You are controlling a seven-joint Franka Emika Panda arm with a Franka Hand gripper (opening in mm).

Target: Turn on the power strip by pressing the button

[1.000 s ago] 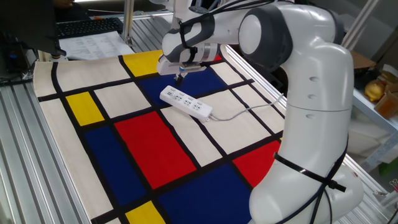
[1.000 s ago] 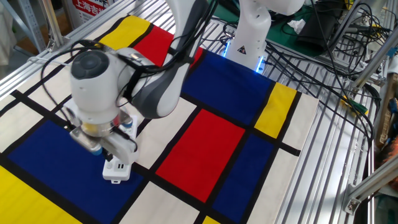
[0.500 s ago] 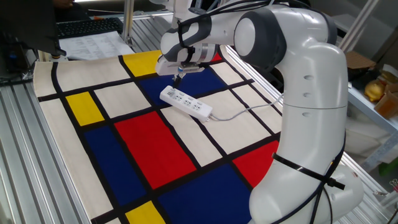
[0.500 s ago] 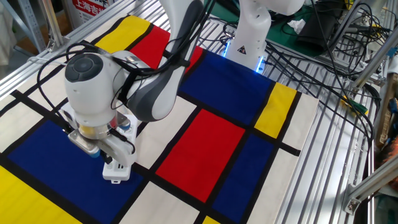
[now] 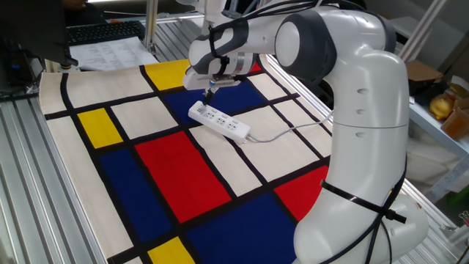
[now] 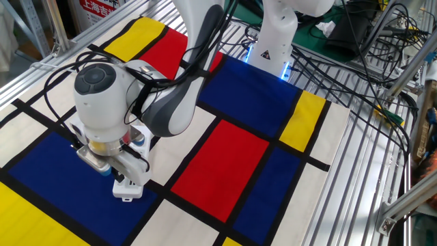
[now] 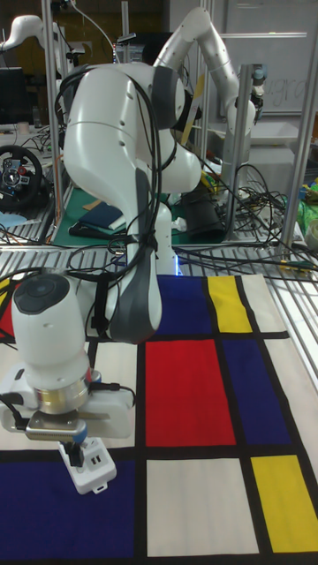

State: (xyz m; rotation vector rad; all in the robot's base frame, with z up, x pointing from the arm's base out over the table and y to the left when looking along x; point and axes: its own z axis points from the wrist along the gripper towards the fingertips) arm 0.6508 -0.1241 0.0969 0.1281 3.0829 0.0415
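Pressing: fingertips touch the strip's (image 5: 218, 121) far-left end, presumably the button end. Strip lies diagonally on the table (image 5: 66, 99), cord (image 5: 289, 132) trailing right. Fingers are closed.

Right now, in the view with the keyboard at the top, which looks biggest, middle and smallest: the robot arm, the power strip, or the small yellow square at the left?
1. Robot arm, by far the biggest.
2. Power strip and yellow square: they look alike, too close to rank.
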